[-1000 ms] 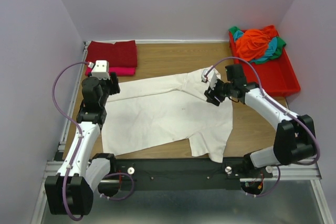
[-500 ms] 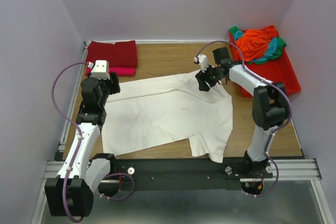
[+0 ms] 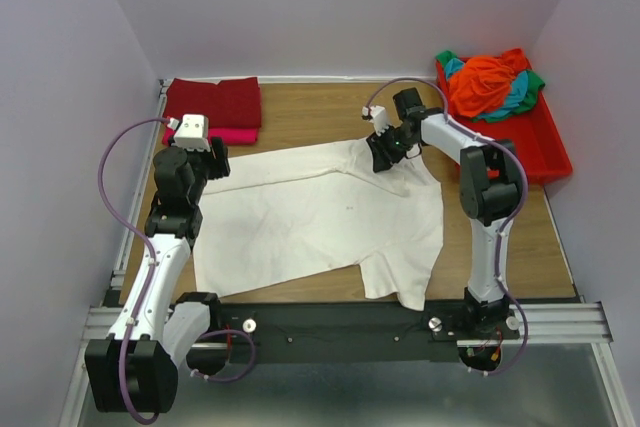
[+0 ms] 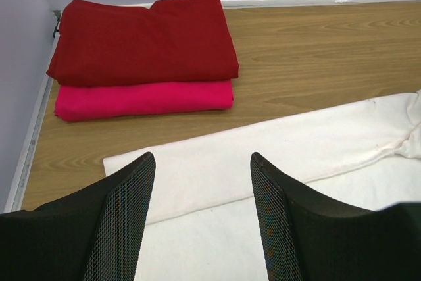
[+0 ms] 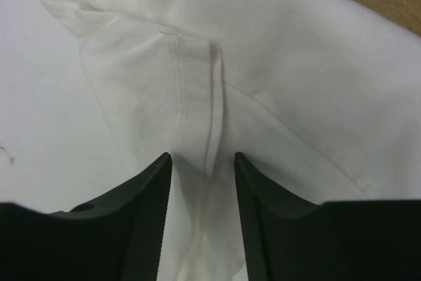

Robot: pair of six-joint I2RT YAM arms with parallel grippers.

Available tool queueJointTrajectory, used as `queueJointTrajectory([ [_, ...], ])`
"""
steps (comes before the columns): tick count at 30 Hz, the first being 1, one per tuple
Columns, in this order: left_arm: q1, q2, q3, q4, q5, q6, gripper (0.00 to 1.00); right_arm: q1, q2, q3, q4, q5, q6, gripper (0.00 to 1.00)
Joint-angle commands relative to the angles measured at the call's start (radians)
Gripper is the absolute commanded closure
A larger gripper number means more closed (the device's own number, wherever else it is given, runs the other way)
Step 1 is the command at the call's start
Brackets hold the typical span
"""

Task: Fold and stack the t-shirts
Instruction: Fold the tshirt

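A large cream-white t-shirt (image 3: 300, 217) lies spread across the table's middle. My right gripper (image 3: 382, 155) is down near its far edge at the folded-in sleeve. In the right wrist view the right gripper (image 5: 202, 156) is open, its jaws straddling a raised seam ridge of the cream cloth (image 5: 210, 97) without pinching it. My left gripper (image 3: 203, 162) hovers over the shirt's left end. It (image 4: 200, 156) is open with nothing between its jaws, only cream cloth (image 4: 217, 176) below. A folded dark red t-shirt (image 4: 141, 37) lies on a folded bright pink one (image 4: 141, 99) at the far left.
A red plastic tray (image 3: 548, 142) at the far right holds a crumpled heap of orange, teal and green t-shirts (image 3: 487, 82). Lilac walls close the table on three sides. Bare wood (image 3: 320, 112) shows between the folded stack and the tray.
The right arm has swung from the shirt's right shoulder towards the far middle, onto the folded-in sleeve, and its jaws have narrowed a little. The left arm has not moved.
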Motion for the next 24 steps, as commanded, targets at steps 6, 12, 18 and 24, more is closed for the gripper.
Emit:
queueJointTrajectory([
  [6, -0.006, -0.003, -0.009, 0.026, 0.027, 0.007, 0.32, 0.006, -0.022, -0.006, -0.06, -0.062, 0.003, 0.69],
  [12, -0.006, 0.004, -0.006, 0.026, 0.034, 0.005, 0.33, 0.014, -0.06, -0.026, -0.069, -0.086, 0.002, 0.87],
  [18, -0.006, 0.006, -0.008, 0.026, 0.034, 0.005, 0.32, 0.05, -0.103, -0.056, -0.078, -0.105, -0.028, 0.98],
  [24, -0.006, 0.01, -0.008, 0.026, 0.036, 0.005, 0.32, 0.167, -0.151, -0.108, -0.103, -0.106, -0.1, 0.99],
])
